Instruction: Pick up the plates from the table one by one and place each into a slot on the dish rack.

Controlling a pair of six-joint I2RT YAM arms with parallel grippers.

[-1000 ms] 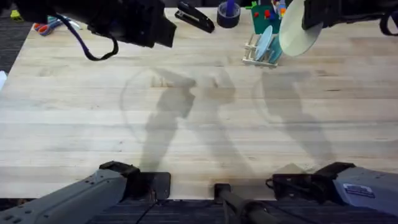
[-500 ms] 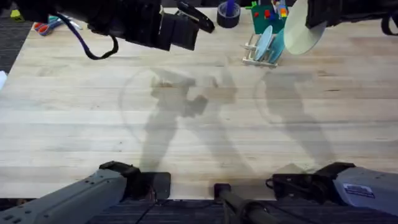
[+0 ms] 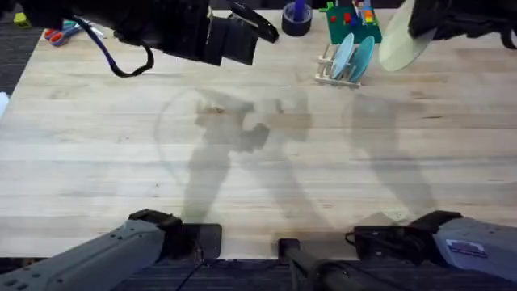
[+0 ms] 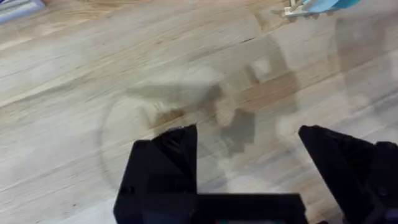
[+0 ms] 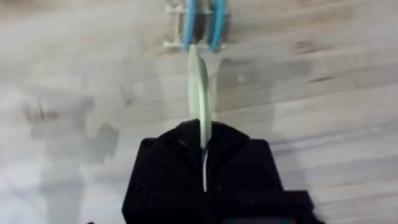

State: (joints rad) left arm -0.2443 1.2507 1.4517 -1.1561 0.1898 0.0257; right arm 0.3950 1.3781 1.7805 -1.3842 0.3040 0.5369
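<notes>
both arms are dark at the far end and grey near the base. the left arm (image 3: 174, 32) is a bulky black housing with blocky edges, and a blue-and-black cable (image 3: 121, 61) loops beneath it toward 7 o'clock. the left gripper (image 4: 249, 177) has 2 black, angular, matte fingers on a black crossbar. the right gripper (image 5: 203, 140) is a black body with rounded shoulders and a pale seam down its middle. at 7 and 5 o'clock overhead, the base links (image 3: 105, 255) are light grey over black mounts; the right one (image 3: 468, 242) bears a small white label.
</notes>
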